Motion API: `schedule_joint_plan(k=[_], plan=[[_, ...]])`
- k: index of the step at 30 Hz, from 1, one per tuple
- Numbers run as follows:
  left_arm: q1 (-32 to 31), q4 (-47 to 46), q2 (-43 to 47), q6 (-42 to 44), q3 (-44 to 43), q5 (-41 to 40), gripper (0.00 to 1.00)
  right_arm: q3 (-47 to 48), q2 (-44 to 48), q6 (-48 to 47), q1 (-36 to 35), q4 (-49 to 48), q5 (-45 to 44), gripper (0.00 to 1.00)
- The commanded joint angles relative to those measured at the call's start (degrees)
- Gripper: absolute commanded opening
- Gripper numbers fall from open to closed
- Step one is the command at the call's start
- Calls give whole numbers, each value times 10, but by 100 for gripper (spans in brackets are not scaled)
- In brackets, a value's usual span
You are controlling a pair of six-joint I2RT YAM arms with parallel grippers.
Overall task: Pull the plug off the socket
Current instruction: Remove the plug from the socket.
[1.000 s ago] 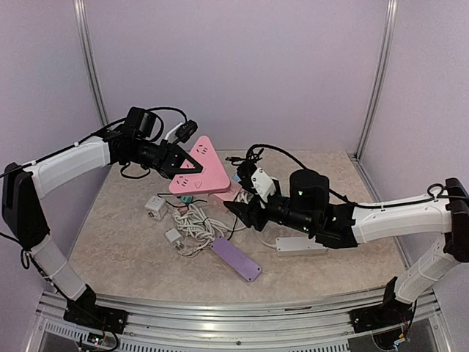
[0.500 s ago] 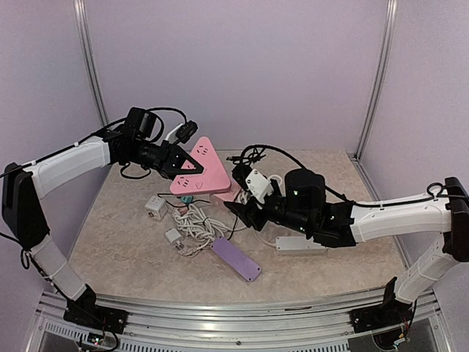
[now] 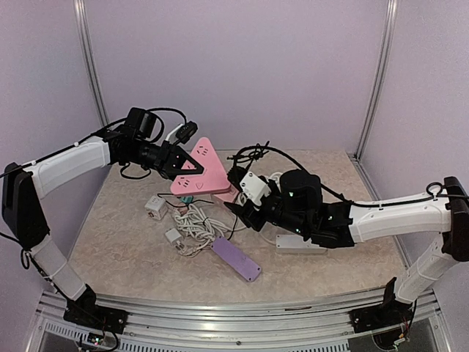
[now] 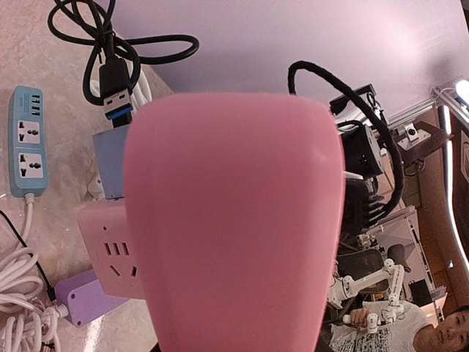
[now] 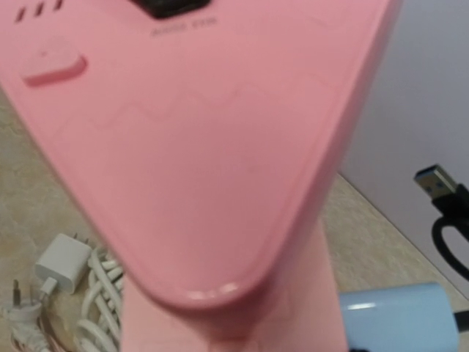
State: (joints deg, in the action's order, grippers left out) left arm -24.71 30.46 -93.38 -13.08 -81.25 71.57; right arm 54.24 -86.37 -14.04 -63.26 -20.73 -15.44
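- The pink socket strip [image 3: 201, 172] is held above the table [image 3: 117, 242], clamped by the left gripper [image 3: 178, 163].
- The right gripper [image 3: 236, 207] is beside its lower corner; its jaws are apart.
- Coiled white cords [image 3: 194, 224] and a purple strip [image 3: 236, 258] lie below.

The pink socket [image 5: 198, 147] looms close ahead of the gripper [image 3: 236, 209]. Down-left lie a white charger [image 5: 62, 265] and cable [image 5: 95, 312]. To the right are a USB plug [image 5: 436, 183] and a blue adapter [image 5: 392, 319].
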Motion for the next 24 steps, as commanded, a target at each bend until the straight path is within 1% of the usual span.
schedule_joint_plan(k=[1,5,10,17,19,20,24], plan=[[45,-23,24,3,-5,-19,0,4,17,20,14,18,-108,0],[44,-45,43,2,5,8,0,-2,32,55,26,9,-91,0],[44,-57,50,-3,8,29,0,-5,36,49,30,8,-88,0],[44,-58,50,-5,10,8,0,-16,52,57,31,-6,-88,0],[44,-51,51,-6,10,-28,0,-20,59,66,35,-10,-87,0],[43,-44,55,-3,12,-61,0,-21,61,71,37,-11,-87,0],[34,-53,94,-20,58,-223,0,-26,74,75,44,-14,-82,0]])
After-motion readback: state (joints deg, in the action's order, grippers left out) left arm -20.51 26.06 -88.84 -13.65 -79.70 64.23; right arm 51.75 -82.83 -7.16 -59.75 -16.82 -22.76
